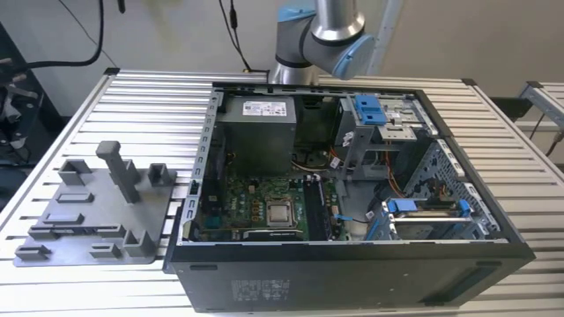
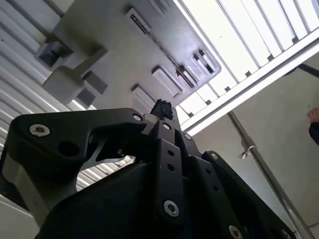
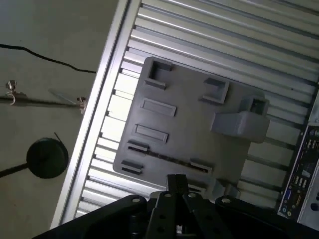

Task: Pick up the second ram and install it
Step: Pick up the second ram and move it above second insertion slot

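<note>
My gripper hangs over the grey fixture plate, above the plate's edge. Its fingers look pressed together, and I see nothing between them. In the second wrist view the gripper's tip points at the same plate. A thin dark strip runs along the plate's long slot between two small end holders. I cannot tell whether that strip is the second ram. In the exterior view the plate lies on the table at the exterior view's left, beside the open computer case.
Inside the case lie the green motherboard and its memory slots, with blue drive-bay latches and cables nearby. Upright posts rise from the plate. The arm's base stands behind the case. The slatted table's edge lies close to the plate.
</note>
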`<state>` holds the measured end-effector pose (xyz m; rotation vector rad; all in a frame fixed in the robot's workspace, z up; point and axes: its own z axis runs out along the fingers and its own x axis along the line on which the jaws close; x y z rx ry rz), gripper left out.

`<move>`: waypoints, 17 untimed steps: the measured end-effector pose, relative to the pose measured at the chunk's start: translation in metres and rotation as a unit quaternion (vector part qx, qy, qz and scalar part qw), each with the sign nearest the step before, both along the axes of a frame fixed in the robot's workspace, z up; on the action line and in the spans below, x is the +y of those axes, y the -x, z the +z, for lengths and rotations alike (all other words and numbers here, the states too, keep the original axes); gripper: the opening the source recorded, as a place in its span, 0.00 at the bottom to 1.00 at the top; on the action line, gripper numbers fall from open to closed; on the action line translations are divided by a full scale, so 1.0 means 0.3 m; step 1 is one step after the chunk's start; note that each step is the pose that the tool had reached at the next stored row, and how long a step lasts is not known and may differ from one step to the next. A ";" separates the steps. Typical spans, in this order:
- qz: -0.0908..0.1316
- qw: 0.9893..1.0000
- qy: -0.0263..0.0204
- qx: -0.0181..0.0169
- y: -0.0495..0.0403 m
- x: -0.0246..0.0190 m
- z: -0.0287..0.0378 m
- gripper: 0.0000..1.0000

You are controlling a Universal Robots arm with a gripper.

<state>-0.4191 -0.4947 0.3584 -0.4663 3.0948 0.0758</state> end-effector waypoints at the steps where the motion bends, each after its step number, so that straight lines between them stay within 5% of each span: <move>1: 0.005 1.000 0.000 -0.001 0.000 0.001 -0.001 0.11; 6: 0.029 1.000 0.002 -0.002 0.000 0.001 -0.001 0.11; 17: 0.038 0.999 0.002 -0.002 0.000 0.001 -0.001 0.11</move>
